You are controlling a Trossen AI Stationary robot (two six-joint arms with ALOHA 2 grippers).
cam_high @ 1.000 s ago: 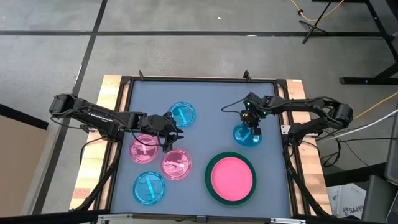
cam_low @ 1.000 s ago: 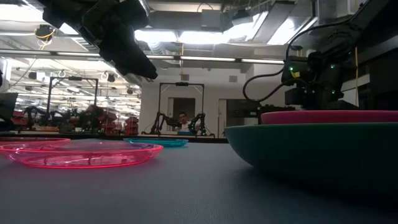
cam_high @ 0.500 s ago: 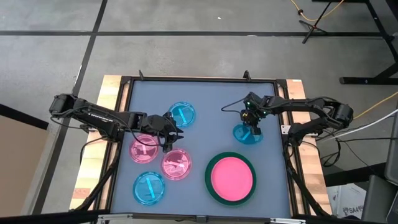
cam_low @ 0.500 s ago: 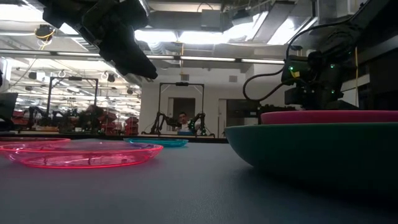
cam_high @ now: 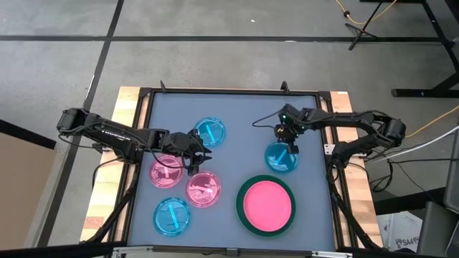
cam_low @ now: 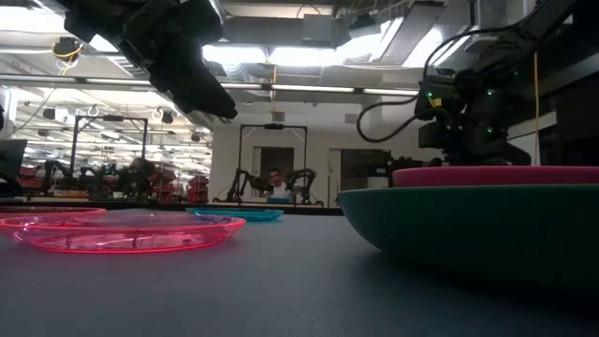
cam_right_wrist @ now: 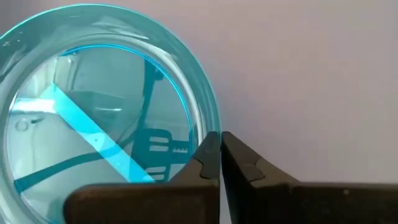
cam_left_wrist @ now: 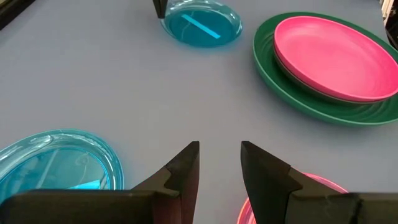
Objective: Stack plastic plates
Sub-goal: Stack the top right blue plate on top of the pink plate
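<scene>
My right gripper (cam_high: 287, 141) is shut on a small translucent blue plate (cam_high: 280, 158) right of the table's middle. My left gripper (cam_high: 198, 150) hangs open above the table (cam_left_wrist: 219, 155) among another blue plate (cam_high: 210, 131) and two translucent pink plates (cam_high: 166, 170) (cam_high: 204, 188). A third blue plate (cam_high: 172, 215) lies near the front edge. The opaque pink plate (cam_high: 267, 203) rests inside the large green plate (cam_high: 242, 215). No dark grey plate is in view. My right gripper pinches the blue plate's raised rim (cam_right_wrist: 200, 138) between its two fingers, one inside the rim and one outside. The fingers come from above, pointing down, at the plate's far edge. Whether the plate's near part rests on the table cannot be told.
Bare grey table lies between the held blue plate and the left group of plates, and along the far edge (cam_high: 229, 100). The green plate's rim (cam_low: 468, 220) fills the low view's right. A raised dark frame (cam_high: 143, 129) borders the table.
My right gripper has shifted a little toward the table's left, carrying the blue plate with it. The plate now shows a broader, rounder face in the high view than before. My left arm has kept still.
</scene>
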